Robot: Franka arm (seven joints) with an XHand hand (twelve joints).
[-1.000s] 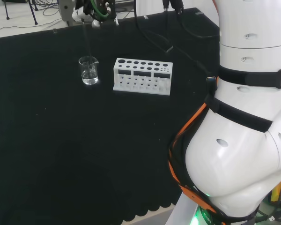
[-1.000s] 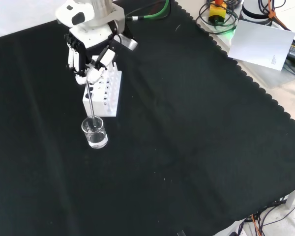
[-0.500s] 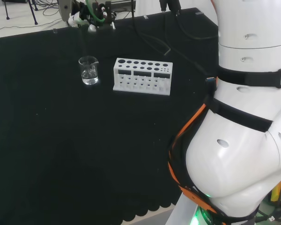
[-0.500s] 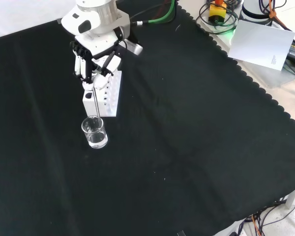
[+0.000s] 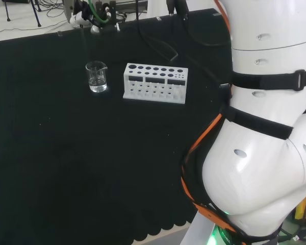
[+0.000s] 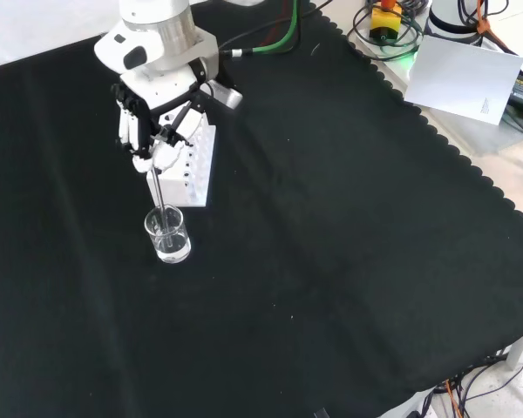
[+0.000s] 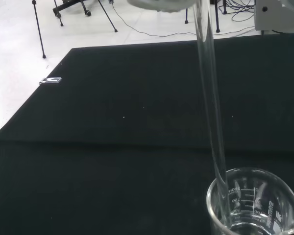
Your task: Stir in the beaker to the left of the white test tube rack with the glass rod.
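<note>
My own white arm links [image 5: 265,127] bulk up the right of the head view, and the black cloth [image 6: 331,261] spreads under everything I work over.

In the front view my hand [image 6: 152,117] hangs above the near end of the white test tube rack [image 6: 187,165], with its fingers [image 6: 132,122] curled down and the thumb closed in against them, pinching the top of the glass rod [image 6: 159,196]. In the head view my hand [image 5: 94,13] sits at the far edge of the cloth, beyond the beaker.

The rack lies just below my hand in the front view, partly covered by my fingers; in the head view the rack [image 5: 155,81] stands toward the arm links from my hand, with the beaker [image 5: 96,76] just beside its left end.

The beaker [image 6: 167,233] stands directly below my hand in the front view, nearer the camera than the rack and just apart from it. It holds a little clear liquid.

The rod runs straight down from my fingers and its lower end dips inside the beaker. The wrist view shows the rod [image 7: 210,98] passing the rim of the beaker [image 7: 257,203] and reaching the inside near one wall.
</note>
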